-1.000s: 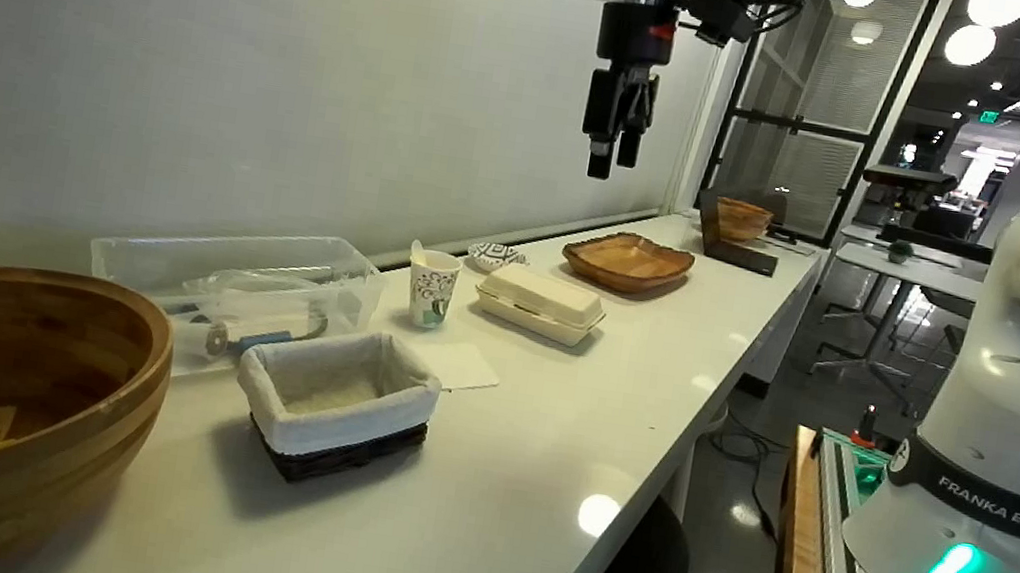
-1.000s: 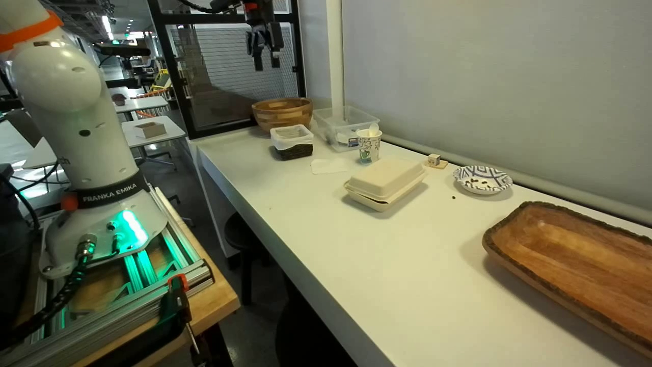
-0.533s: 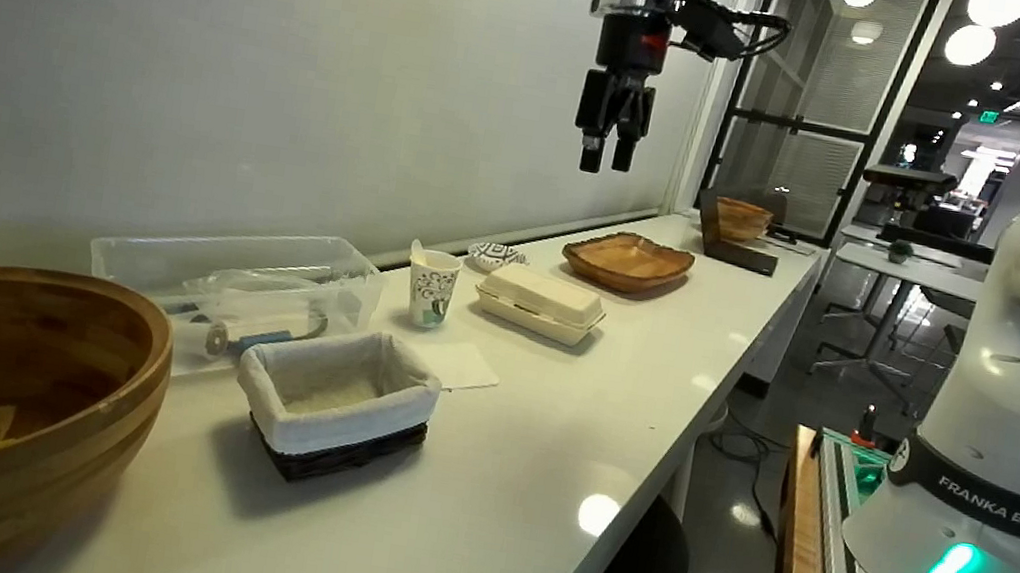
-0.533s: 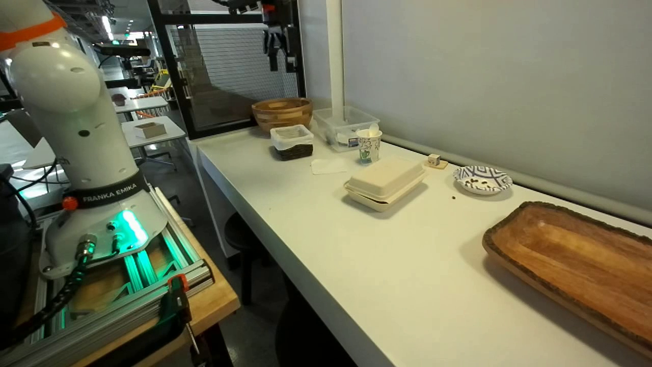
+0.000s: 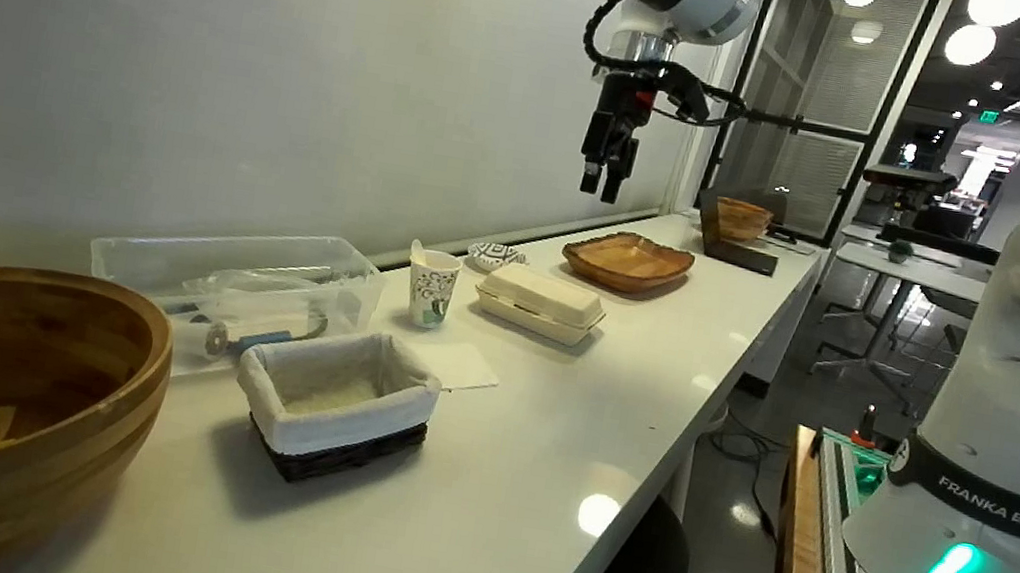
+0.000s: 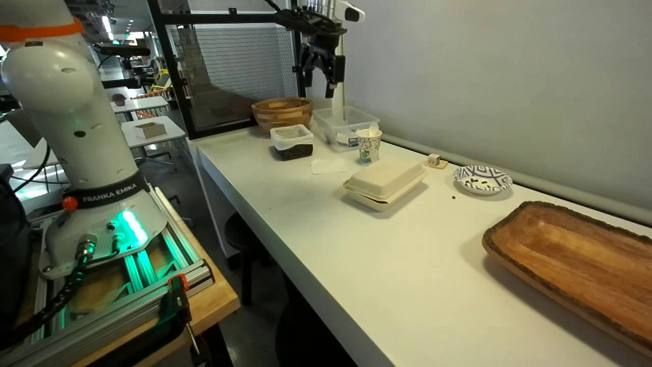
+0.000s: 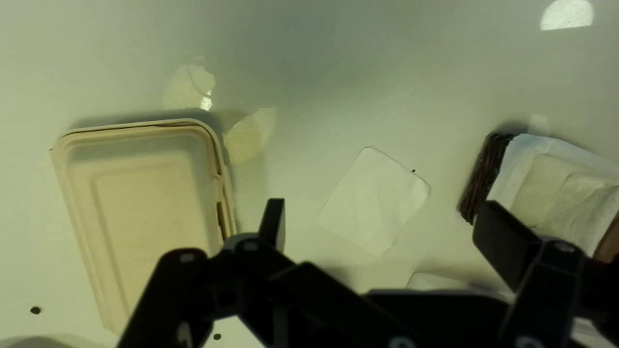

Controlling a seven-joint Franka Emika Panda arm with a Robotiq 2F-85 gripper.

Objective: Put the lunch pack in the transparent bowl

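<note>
- Gripper (image 6: 319,85) hung high over the counter (image 6: 397,285), fingers spread wide — nothing in its hold.
- Lunch pack (image 6: 386,179) lay on the counter, well below the gripper and apart from it.
- In the wrist view the pack lay left of both fingertips, partly hidden by the gripper.
- Transparent bowl (image 5: 170,264) stood left of the pack in both exterior views — paper cup (image 5: 431,291) between.

- We see the lunch pack (image 6: 385,179) on the worktop (image 6: 316,219), between paper cup (image 6: 369,149) and wooden tray (image 6: 575,250).
- Behind the lined basket (image 5: 336,433) we find the transparent bowl (image 5: 179,265).
</note>
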